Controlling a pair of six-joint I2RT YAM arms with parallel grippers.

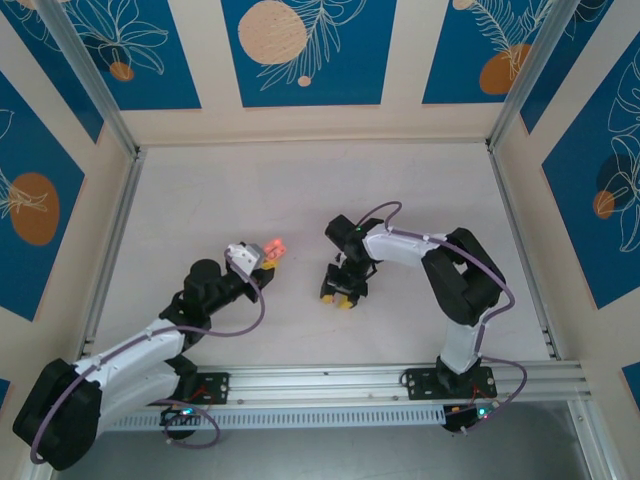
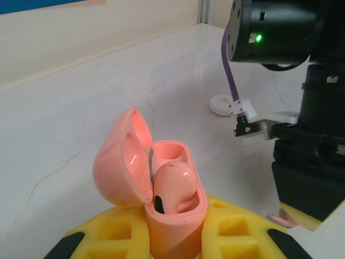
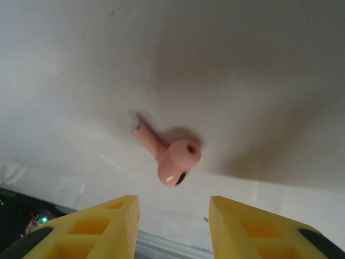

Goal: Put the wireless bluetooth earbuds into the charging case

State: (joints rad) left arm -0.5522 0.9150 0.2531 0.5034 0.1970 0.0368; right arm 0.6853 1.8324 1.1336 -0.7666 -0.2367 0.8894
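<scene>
Tabletop (image 1: 300, 190): white, smooth, slight sheen, faint grey veining like marble.

Charging case (image 2: 175, 232): coral-pink glossy plastic, rounded-rectangle body, standing upright. Base clamped between the left fingers (image 2: 237, 218), which are closed tight on it. Fingers of blocky yellow plastic, moulded with square recesses, black patches at the outer ends. From above: case (image 1: 276, 246) a small pink spot at the tip of the left arm, left of centre; resting on the surface or lifted, cannot tell.

Lid (image 2: 121, 170): open, swung to the left on its hinge. Domed shell, paler inner face catching the light.

Inside the case: one seated earbud (image 2: 175, 181) in the nearer well. Rounded pink head standing above the rim, small black oval patch on its side. Farther well a bare, pale-pink hollow.

Loose earbud (image 3: 170, 154): on its side on the tabletop. Same pink gloss, bulbous head with a dark round opening and a dark oval patch. Short tapered stem, silvery at the tip. Just ahead of the right fingers (image 3: 102, 226), lined up with the gap, not touching either one. Right fingers partly open, nothing gripped. From above, right fingers (image 1: 344, 300) pointed down, near the case and to its right.

White disc (image 2: 222, 103): small, round, matte, part of the right arm's camera mount, well apart from the case.
</scene>
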